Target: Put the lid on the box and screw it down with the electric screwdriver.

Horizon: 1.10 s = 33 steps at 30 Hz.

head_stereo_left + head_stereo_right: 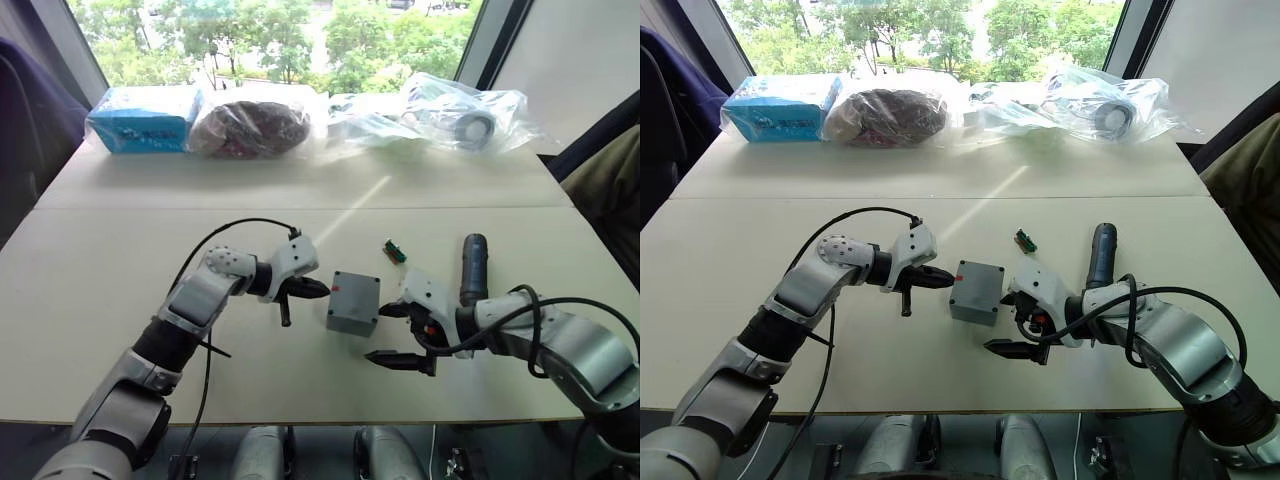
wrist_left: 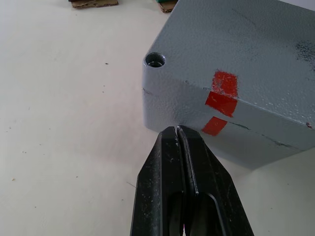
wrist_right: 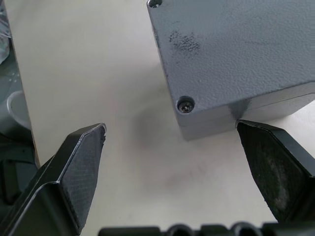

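Window-side tabletop (image 1: 120,250): I see electric screwdriver (image 1: 472,266) lengthwise just beyond my spread right fingers (image 1: 398,334), nearer than clenched left fingers (image 1: 300,296) at lidded box (image 1: 353,302).

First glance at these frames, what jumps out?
The grey box at mid-table with the lid already on it, red marks lined up across the seam. The left gripper, shut, points at its left side; the right gripper, open, sits at its right. The electric screwdriver lies behind the right arm.
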Tool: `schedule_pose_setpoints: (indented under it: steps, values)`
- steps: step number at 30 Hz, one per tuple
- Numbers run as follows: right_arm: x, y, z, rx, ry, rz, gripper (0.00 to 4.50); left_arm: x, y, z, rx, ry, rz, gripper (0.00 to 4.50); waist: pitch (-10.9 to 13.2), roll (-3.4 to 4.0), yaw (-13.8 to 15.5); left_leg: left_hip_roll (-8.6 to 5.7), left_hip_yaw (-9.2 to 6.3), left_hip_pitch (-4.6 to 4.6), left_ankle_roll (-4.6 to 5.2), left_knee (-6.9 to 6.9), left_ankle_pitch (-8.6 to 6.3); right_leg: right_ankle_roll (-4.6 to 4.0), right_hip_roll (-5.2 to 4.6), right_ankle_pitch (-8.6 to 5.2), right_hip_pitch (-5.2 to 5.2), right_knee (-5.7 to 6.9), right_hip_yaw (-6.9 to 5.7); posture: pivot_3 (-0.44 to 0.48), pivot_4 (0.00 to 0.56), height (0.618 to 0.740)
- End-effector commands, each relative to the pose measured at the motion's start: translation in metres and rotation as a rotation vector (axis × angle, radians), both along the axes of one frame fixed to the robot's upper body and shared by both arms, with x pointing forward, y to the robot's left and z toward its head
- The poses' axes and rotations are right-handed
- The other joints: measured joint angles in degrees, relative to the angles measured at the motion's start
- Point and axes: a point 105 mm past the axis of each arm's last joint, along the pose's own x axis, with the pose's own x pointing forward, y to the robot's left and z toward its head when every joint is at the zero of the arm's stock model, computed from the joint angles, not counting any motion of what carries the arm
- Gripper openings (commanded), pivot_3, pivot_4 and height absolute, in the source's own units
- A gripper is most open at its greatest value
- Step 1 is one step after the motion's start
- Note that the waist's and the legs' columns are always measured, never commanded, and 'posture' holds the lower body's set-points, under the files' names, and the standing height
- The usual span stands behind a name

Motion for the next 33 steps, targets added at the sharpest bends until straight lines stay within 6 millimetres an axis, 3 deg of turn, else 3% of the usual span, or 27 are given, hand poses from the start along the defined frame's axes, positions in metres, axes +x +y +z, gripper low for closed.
schedule_pose_setpoints:
  steps: [1, 23, 33]
  values:
    - [0.002, 0.002, 0.012, 0.026, -0.048, 0.007, 4.43, -0.006, -0.002, 0.013, -0.025, -0.026, -0.045, 0.0, 0.0, 0.0, -0.01, 0.0, 0.0, 0.0, 0.0, 0.0, 0.0, 0.0, 0.0, 0.0, 0.0, 0.0, 0.0, 0.0, 0.15, 0.74]
    - [0.01, -0.001, 0.015, 0.038, -0.077, -0.035, 4.43, -0.024, -0.011, 0.015, -0.044, 0.028, -0.122, 0.0, 0.0, 0.0, 0.02, -0.01, 0.0, 0.0, 0.0, 0.0, 0.0, 0.0, 0.0, 0.0, 0.0, 0.01, 0.0, 0.0, 0.15, 0.74]
    - [0.001, -0.004, 0.022, 0.055, -0.061, -0.044, 4.43, -0.006, 0.003, 0.019, -0.026, -0.022, -0.046, 0.0, 0.0, 0.0, 0.0, 0.0, -0.01, 0.0, 0.0, 0.0, 0.0, 0.0, 0.0, 0.0, 0.0, 0.02, 0.0, 0.0, 0.15, 0.74]
